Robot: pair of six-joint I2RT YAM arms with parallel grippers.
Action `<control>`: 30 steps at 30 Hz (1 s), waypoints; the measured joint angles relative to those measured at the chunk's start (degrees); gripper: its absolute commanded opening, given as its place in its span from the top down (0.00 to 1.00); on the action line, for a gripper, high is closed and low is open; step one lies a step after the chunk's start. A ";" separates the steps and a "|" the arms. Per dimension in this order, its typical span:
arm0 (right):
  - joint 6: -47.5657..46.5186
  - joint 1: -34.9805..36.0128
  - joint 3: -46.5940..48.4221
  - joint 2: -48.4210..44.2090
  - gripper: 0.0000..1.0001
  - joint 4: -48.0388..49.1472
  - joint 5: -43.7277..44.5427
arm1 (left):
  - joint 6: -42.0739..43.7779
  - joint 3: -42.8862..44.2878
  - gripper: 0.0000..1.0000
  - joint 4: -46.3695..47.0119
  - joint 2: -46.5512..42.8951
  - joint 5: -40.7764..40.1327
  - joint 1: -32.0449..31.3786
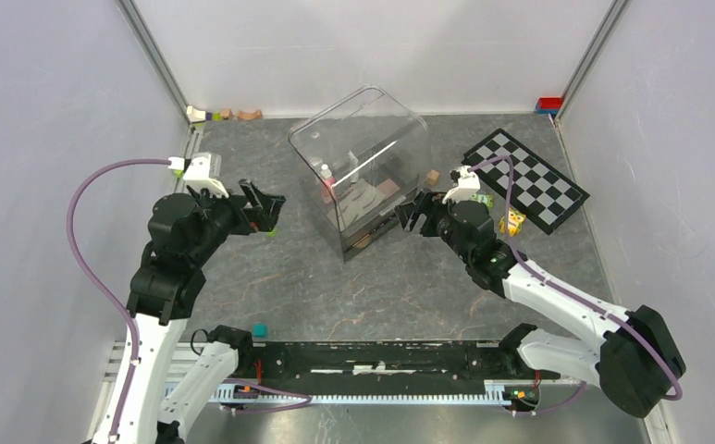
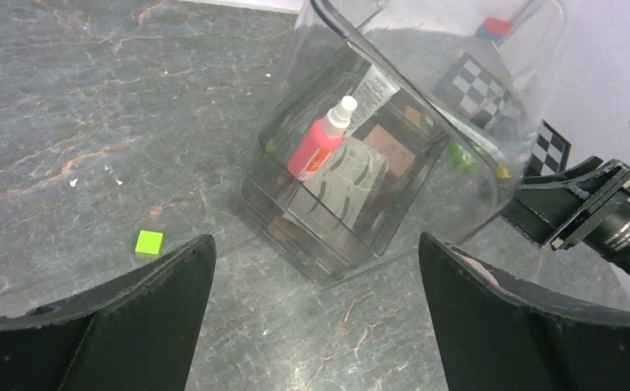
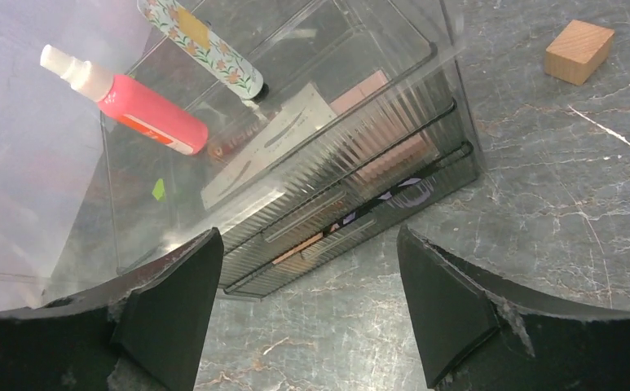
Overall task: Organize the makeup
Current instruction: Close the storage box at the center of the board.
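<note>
A clear acrylic organizer (image 1: pixel 363 166) stands mid-table with its curved lid raised. Makeup lies in its top tray: a pink spray bottle (image 3: pixel 144 114) with a white cap, a floral tube (image 3: pixel 205 45), a white eyebrow card (image 3: pixel 266 147) and a brown palette (image 3: pixel 360 90). More flat items show through the ribbed drawers (image 3: pixel 360 204) below. My left gripper (image 1: pixel 265 208) hovers left of the organizer, open, with only table between its fingers (image 2: pixel 315 244). My right gripper (image 1: pixel 413 215) is close to the organizer's right side, open and holding nothing (image 3: pixel 309 236).
A lime green square (image 2: pixel 149 242) lies by the left gripper and a teal cube (image 1: pixel 260 329) near the front. A wooden block (image 3: pixel 579 50), a checkerboard (image 1: pixel 524 180), a green die (image 1: pixel 485 199) and a yellow toy (image 1: pixel 513 222) sit right. Small blocks (image 1: pixel 224 114) line the back wall.
</note>
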 measured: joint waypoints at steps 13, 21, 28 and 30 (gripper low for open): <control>-0.79 -1.01 -0.07 3.56 0.14 2.71 -0.04 | 0.66 -4.28 0.00 -1.05 -1.16 -2.08 0.00; -4.37 -1.25 1.36 0.31 0.11 -8.20 0.68 | 0.55 -6.49 0.00 -4.81 -1.31 -5.55 -0.04; -8.87 -1.25 2.62 -5.07 0.02 -24.68 4.00 | -0.96 -9.49 0.00 -10.03 -0.50 -8.59 -0.04; -9.64 -1.25 2.71 -5.84 0.02 -29.51 5.09 | -1.81 -9.66 0.00 -11.06 0.04 -9.44 -0.04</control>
